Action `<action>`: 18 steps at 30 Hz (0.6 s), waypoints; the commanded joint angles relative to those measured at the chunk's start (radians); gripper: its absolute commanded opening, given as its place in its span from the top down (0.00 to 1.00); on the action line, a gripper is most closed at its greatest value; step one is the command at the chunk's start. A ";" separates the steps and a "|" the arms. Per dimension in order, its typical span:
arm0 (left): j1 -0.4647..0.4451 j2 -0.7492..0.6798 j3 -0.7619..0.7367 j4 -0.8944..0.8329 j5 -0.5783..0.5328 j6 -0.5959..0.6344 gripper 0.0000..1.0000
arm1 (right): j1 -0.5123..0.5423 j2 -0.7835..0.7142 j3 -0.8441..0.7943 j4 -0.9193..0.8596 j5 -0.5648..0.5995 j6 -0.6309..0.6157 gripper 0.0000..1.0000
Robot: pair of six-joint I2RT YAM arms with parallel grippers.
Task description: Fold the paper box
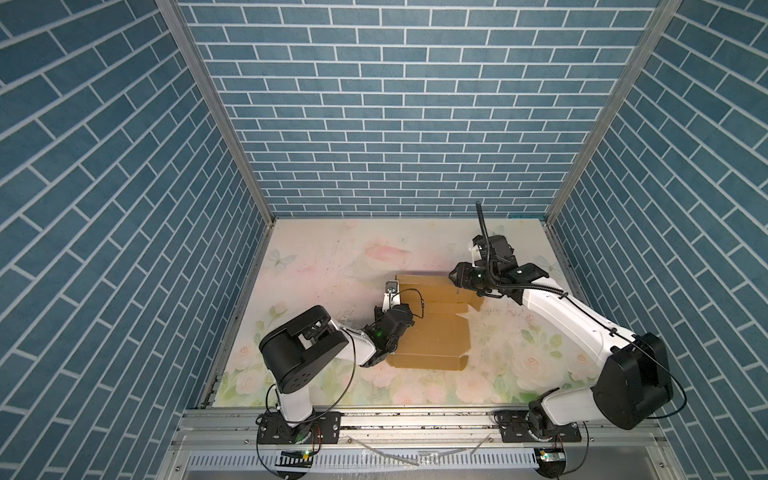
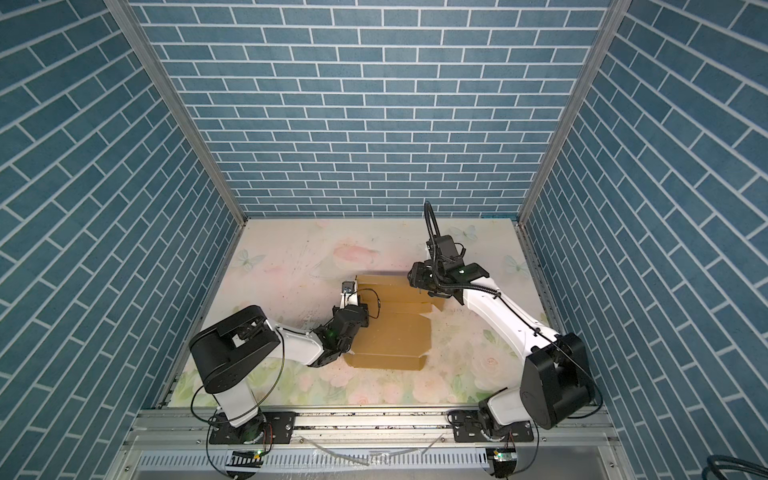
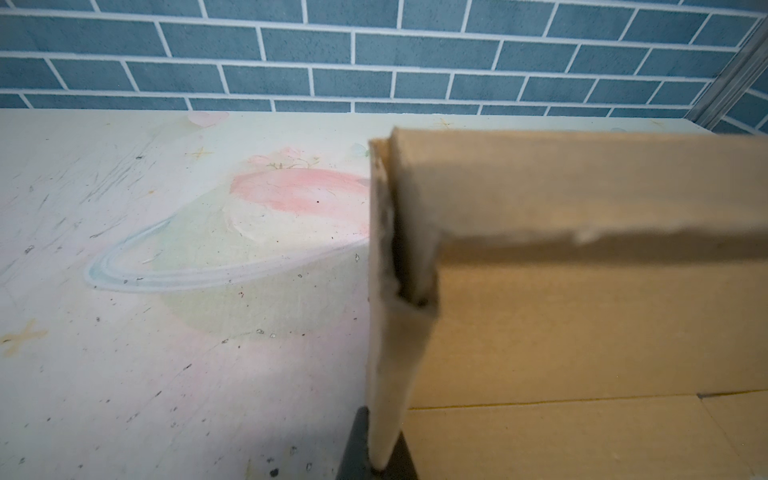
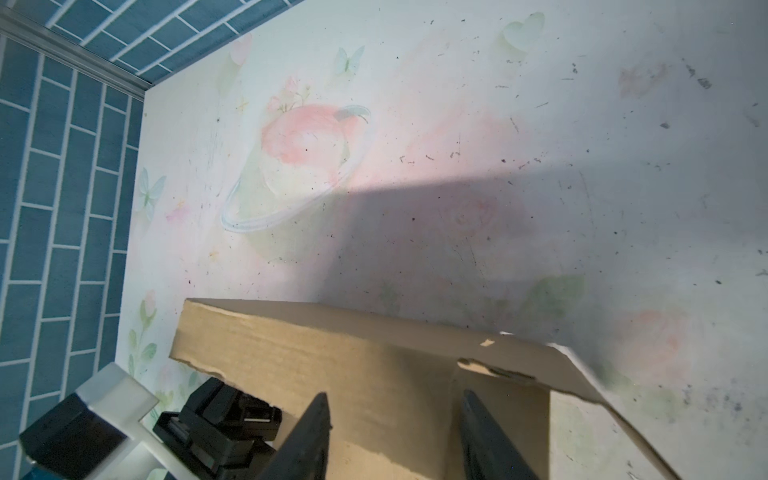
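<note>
Brown cardboard update: the paper box sits about mid-table, a bit right of centre, base flat on the flowery top, with the left side wall and the far panel stood up and the near end lying low. The left gripper is pinched tight on the lower part of that left wall, which shows clearly in the left wrist view. The right gripper hangs over the right end of the far panel with its fingers spread apart. We can't tell whether they touch the card, and nothing sits between them. Where we think this could go sideways: the far-left corner has a visible gap where the left wall and the far panel meet, so if the far panel gets pushed over before that corner seats, it'll likely fold crooked or pop back. The far panel's right edge looks ragged in the right wrist view, so a hard press there could crumple or tear it instead of bending on the crease. The box is light and the tabletop looks slick, and only one pinch anchors it, so a sideways shove from the right could slide or twist the whole thing. A tug from the left pinch could also rip the wall at its fold.
</note>
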 commanded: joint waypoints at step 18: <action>0.004 0.047 -0.005 -0.041 0.045 0.001 0.94 | -0.004 -0.017 -0.106 0.040 -0.007 0.090 0.59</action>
